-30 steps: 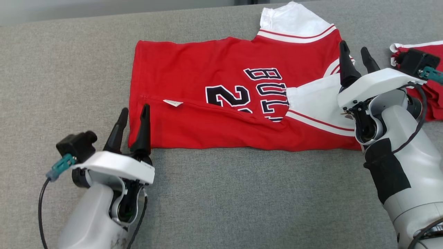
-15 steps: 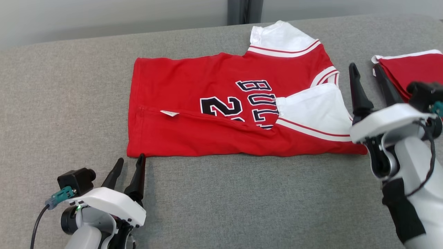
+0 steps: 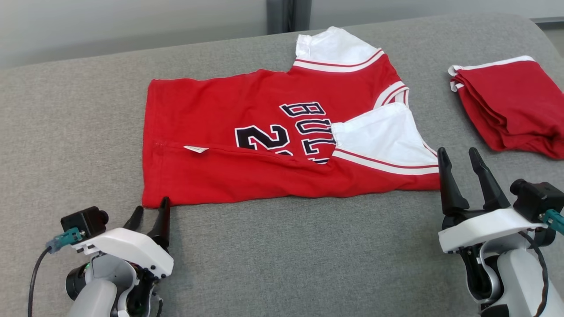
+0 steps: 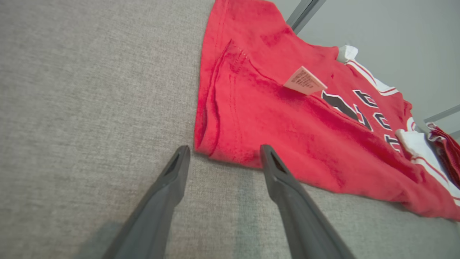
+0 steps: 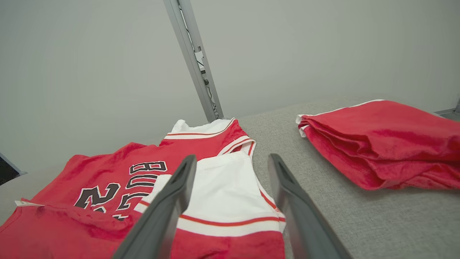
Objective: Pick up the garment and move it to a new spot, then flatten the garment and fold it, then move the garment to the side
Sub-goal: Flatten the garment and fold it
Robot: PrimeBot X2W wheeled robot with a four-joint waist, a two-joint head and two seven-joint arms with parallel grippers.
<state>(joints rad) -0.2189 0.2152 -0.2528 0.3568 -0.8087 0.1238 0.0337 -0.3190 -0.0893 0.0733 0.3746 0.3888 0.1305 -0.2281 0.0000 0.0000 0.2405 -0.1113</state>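
A red jersey (image 3: pixel 246 163) with white sleeves and black lettering lies flat on the grey cushion, its near long side folded up over the number. The wrist views show it too, as the jersey (image 4: pixel 294 122) and the jersey (image 5: pixel 143 187). My left gripper (image 3: pixel 152 211) stands open just off the jersey's near left corner, holding nothing. My right gripper (image 3: pixel 458 156) is open beside the folded white sleeve (image 3: pixel 379 134), a little to the right of the jersey's edge, with nothing between its fingers.
A second red garment (image 3: pixel 506 105), folded into a thick pile, lies at the right end of the grey cushion (image 3: pixel 286 255). Behind the cushion runs a pale wall with a metal post (image 5: pixel 194 61). Bare cushion stretches along the front.
My right gripper has drawn back toward me off the jersey, which stays lying folded. The head camera has tilted and shifted, bringing the second garment into fuller view.
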